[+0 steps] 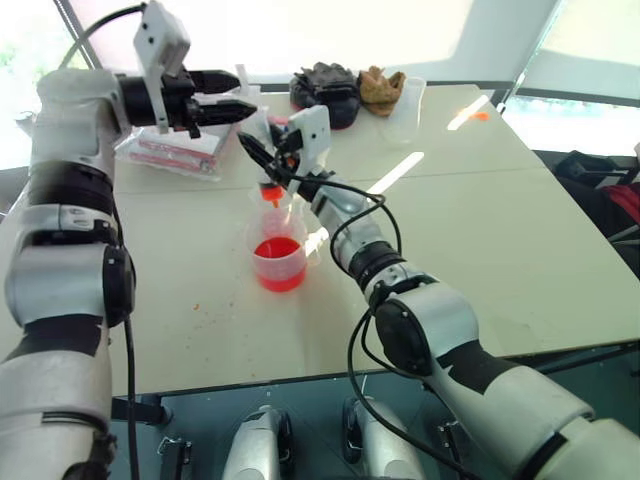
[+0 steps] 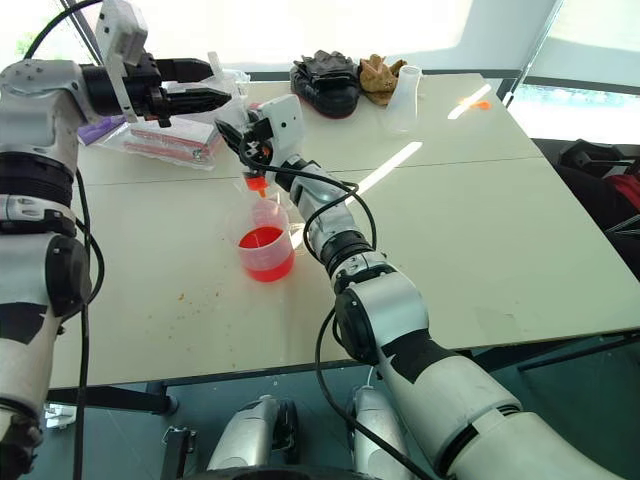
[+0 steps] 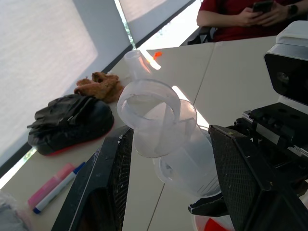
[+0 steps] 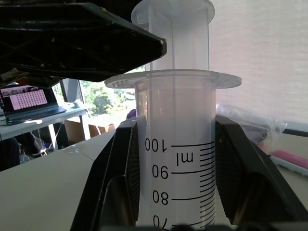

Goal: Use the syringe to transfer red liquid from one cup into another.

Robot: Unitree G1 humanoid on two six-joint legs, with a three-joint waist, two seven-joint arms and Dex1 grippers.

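Observation:
My right gripper (image 1: 264, 146) is shut on the clear barrel of the syringe (image 4: 175, 144), holding it nearly upright. The syringe's orange tip (image 1: 270, 194) points down just above the two cups. The shorter, wider cup (image 1: 279, 262) holds the red liquid (image 1: 278, 250). The taller clear cup (image 1: 291, 213) stands right behind it, touching or nearly so. My left gripper (image 1: 240, 93) reaches in level from the left. Its fingers (image 3: 115, 163) stand open on either side of the white plunger (image 3: 150, 113), with a gap on one side.
At the table's back lie a black pouch (image 1: 326, 92), a brown lump (image 1: 382, 88), a clear flask (image 1: 405, 115) and a plastic bag of pink items (image 1: 175, 152). Markers (image 3: 54, 187) lie beside the pouch. A person in red (image 3: 240, 19) sits past the right edge.

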